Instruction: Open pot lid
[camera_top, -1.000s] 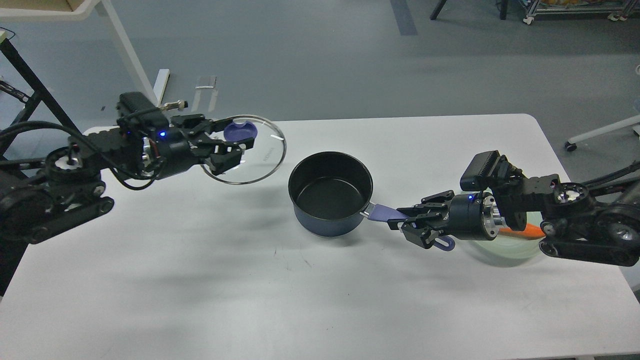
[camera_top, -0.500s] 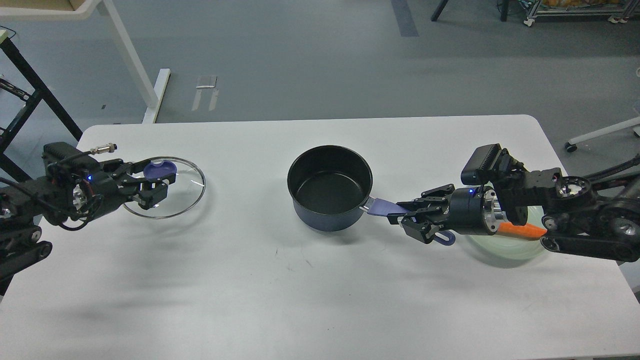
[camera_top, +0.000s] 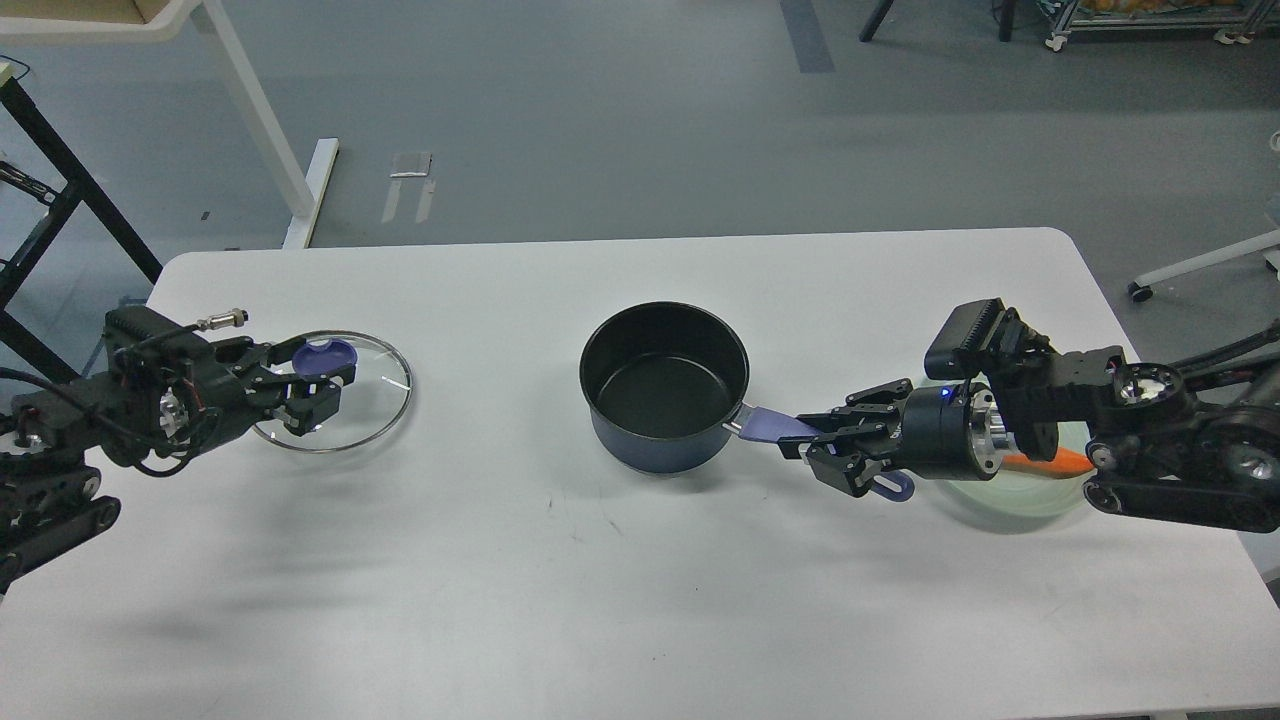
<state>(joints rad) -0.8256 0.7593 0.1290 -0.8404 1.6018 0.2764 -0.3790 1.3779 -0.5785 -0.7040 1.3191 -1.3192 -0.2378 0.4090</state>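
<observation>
The dark blue pot (camera_top: 665, 385) stands open in the middle of the white table (camera_top: 640, 590). Its glass lid (camera_top: 372, 400) with a blue knob (camera_top: 327, 354) lies low at the table's left side, well apart from the pot. My left gripper (camera_top: 312, 380) is shut on the lid's knob. My right gripper (camera_top: 828, 447) is shut on the pot's purple handle (camera_top: 765, 425), whose end loop (camera_top: 890, 487) sticks out below the fingers.
A pale green plate (camera_top: 1030, 500) with an orange carrot (camera_top: 1055, 462) sits under my right arm at the table's right side. A white table leg (camera_top: 255, 110) and a black frame (camera_top: 60, 190) stand on the floor beyond the far left edge.
My left arm carried the lid from beside the pot, high up, out to the left and down to the table. The right gripper kept its hold on the handle; the pot barely shifted.
</observation>
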